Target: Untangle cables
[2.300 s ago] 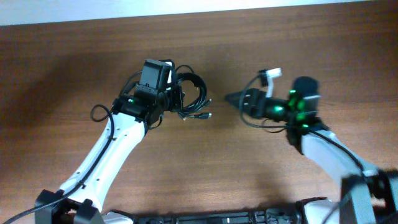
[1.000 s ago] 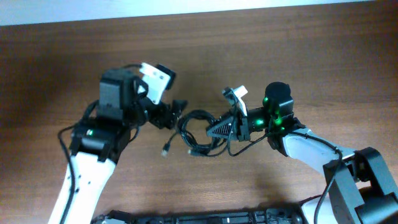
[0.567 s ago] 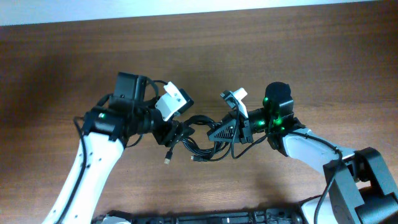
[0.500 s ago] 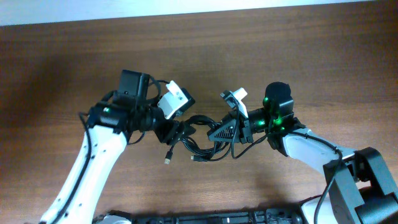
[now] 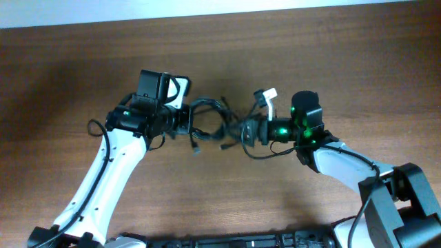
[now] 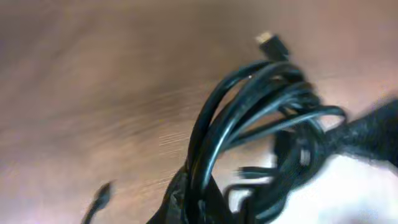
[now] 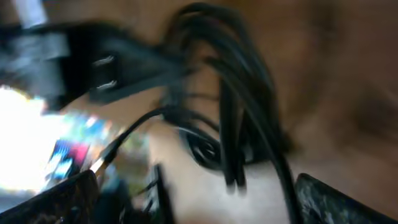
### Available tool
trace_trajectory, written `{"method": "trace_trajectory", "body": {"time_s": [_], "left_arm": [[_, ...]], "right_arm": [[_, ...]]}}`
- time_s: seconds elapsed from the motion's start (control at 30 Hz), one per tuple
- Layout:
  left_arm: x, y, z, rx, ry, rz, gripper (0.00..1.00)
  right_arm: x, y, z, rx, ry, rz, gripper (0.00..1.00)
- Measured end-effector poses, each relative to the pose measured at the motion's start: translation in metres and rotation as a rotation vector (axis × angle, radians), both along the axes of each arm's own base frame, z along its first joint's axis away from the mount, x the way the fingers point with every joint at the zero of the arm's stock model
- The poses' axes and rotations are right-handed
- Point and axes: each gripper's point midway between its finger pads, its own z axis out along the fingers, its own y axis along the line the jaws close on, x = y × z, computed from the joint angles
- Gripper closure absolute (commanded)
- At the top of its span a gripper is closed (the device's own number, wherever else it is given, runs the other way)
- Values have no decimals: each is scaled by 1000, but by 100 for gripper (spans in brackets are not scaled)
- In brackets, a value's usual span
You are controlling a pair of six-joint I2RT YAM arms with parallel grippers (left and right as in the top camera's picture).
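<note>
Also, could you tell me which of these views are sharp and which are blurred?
Left wrist: motion-blurred, but the thin black cables are traceable. Right wrist: heavily smeared, with a washed-out bright patch at left. Overhead: the sharpest, evenly lit.

Overhead, I note even, moderate light; the desk (image 5: 358,62) darkens toward its left, with a pale bright strip along the top edge. Both wrist views are heavily motion-blurred: the background smears into streaks, and an overexposed white patch burns out the right wrist view's left edge.
</note>
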Motion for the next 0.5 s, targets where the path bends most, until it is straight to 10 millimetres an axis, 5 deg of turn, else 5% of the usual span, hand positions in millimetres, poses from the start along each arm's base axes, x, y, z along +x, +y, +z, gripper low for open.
{"method": "trace_trajectory", "body": {"time_s": [0.13, 0.33, 0.5], "left_arm": [[8, 19, -2, -61, 65, 376, 100], [4, 7, 0, -162, 122, 428, 100], [19, 10, 7, -181, 61, 471, 100]], "right_arm": [[24, -12, -15, -48, 113, -204, 4], [8, 25, -16, -22, 229, -221, 7], [10, 19, -8, 3, 193, -186, 2]]}}
